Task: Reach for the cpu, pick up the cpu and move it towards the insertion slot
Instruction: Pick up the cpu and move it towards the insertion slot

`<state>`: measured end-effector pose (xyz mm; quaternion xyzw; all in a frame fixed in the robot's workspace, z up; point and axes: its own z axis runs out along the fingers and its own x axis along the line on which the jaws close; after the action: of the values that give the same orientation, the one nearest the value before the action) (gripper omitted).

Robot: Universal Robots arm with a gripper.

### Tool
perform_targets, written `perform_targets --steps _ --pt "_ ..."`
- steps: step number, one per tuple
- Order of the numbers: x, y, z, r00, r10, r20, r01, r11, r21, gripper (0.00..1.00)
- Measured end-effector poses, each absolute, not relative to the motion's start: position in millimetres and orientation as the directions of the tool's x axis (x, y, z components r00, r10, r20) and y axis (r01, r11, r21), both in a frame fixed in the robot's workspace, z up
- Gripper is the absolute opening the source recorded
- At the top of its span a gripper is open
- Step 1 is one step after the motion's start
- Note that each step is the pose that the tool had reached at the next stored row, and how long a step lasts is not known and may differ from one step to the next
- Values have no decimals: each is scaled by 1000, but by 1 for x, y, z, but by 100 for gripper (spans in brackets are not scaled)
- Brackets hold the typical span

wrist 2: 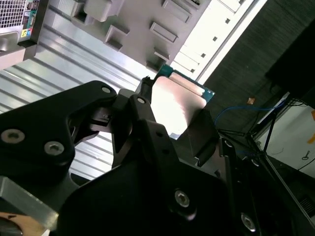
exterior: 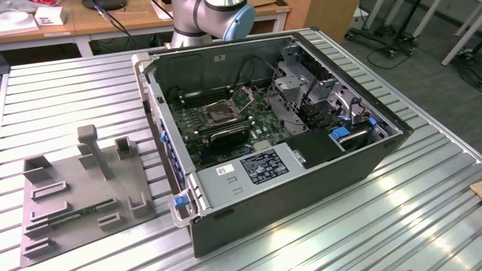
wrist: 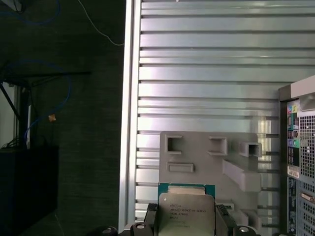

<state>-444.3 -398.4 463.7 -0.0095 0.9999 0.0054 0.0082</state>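
In both wrist views the cpu point(wrist 2: 179, 101) point(wrist: 186, 209), a thin square chip with a pale metal top and green edge, is held between two black fingers point(wrist 2: 142, 105). My gripper point(wrist 2: 174, 120) point(wrist: 186, 223) is shut on it, one finger on each side edge. The chip hangs high above the ribbed metal table point(wrist: 206, 69) and the grey fixture plate point(wrist: 211, 152). In the exterior view the insertion slot point(exterior: 220, 112), a metal-framed square socket with a dark centre, lies on the motherboard inside the open computer case point(exterior: 301, 147).
The arm's base point(exterior: 203, 17) stands behind the case. On the exterior view's left, the grey fixture plate point(exterior: 83, 192) carries upright posts and a green memory stick point(exterior: 71, 213). The case's rear panel point(wrist: 300, 147) borders the plate. Beyond the table edge lies dark floor with cables point(wrist: 49, 98).
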Motion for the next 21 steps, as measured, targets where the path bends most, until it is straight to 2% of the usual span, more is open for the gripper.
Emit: perform_targets --steps 4,21 --pt "-444 -398 463 -1000 -19 14 -19 1000 11 54" --pt "-444 -401 449 -1000 -18 18 -18 1000 12 54"
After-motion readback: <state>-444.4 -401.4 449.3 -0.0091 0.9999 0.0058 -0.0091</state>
